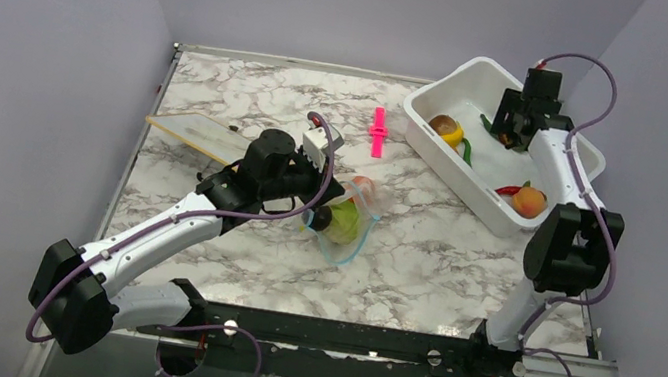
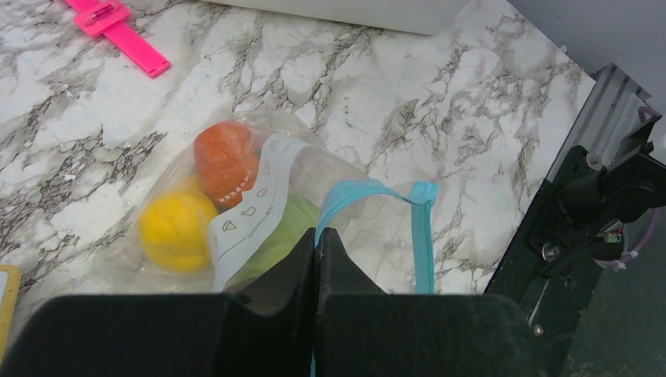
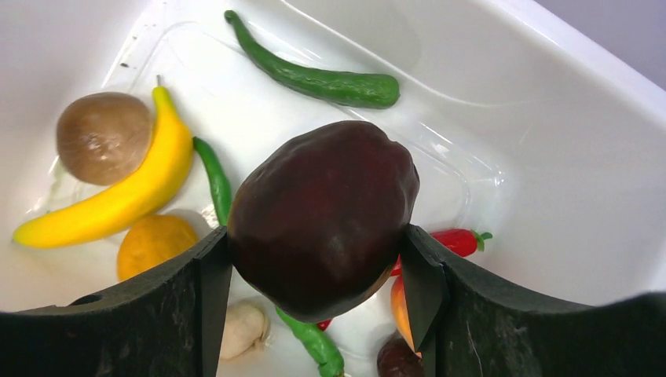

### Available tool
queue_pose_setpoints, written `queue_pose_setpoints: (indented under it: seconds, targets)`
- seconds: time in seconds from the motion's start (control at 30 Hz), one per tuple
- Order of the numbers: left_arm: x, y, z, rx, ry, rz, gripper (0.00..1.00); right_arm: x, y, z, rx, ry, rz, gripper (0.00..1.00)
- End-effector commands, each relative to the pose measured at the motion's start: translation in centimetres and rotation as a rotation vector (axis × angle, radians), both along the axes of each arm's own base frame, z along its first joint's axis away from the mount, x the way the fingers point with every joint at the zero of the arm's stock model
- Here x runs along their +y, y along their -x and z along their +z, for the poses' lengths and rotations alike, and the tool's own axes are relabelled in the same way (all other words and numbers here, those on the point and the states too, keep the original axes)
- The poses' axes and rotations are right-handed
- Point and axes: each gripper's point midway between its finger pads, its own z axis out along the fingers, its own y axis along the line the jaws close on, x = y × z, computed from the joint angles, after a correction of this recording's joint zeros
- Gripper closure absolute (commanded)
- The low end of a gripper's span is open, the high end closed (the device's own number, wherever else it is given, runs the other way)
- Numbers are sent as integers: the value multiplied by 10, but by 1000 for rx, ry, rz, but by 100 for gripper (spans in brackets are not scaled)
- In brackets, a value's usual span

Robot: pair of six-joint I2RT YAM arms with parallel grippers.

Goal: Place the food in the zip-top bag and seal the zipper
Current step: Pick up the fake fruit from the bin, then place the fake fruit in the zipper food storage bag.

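Black right gripper grasps a dark maroon toy fruit between its 2 fingers, holding it over the inside of the white tub. Below it in the tub lie a yellow banana, a brown ball, an orange piece, a long green pod and a red chili.

The left gripper is clenched on the light blue zipper of the clear zip-top bag. The bag lies mid-way across the marble counter. It holds 4 pieces: an orange-red piece, a yellow ball, a green piece and a dark round piece.

A pink clip lies between bag and tub. A yellowish board lies to the left.
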Motion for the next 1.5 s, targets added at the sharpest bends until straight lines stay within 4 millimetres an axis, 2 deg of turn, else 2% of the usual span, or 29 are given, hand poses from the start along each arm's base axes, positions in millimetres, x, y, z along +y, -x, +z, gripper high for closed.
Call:
queue_pose_setpoints:
  seconds: [0.0, 0.2, 0.5, 0.7, 1.0, 1.23, 1.47]
  targets:
    - [0, -4, 1, -12, 12, 11, 100, 13, 13, 36, -44, -30, 21, 57]
    - [2, -4, 2, -19, 8, 17, 100, 53, 29, 64, -91, -79, 118, 58]
    - [3, -8, 5, -41, 9, 30, 100, 124, 67, 90, -167, -275, 351, 60]
    - [-3, -11, 16, -29, 32, 25, 100, 179, 103, 88, -153, -384, 559, 60]
    - [-9, -28, 24, 38, -11, 57, 100, 235, 166, 92, -176, -540, 821, 60]
    - [-13, -40, 25, 64, -13, 75, 100, 260, 213, 102, -217, -666, 1011, 61]
    - [-18, -48, 23, 128, 14, 86, 100, 292, 254, 90, -130, -808, 1173, 61]
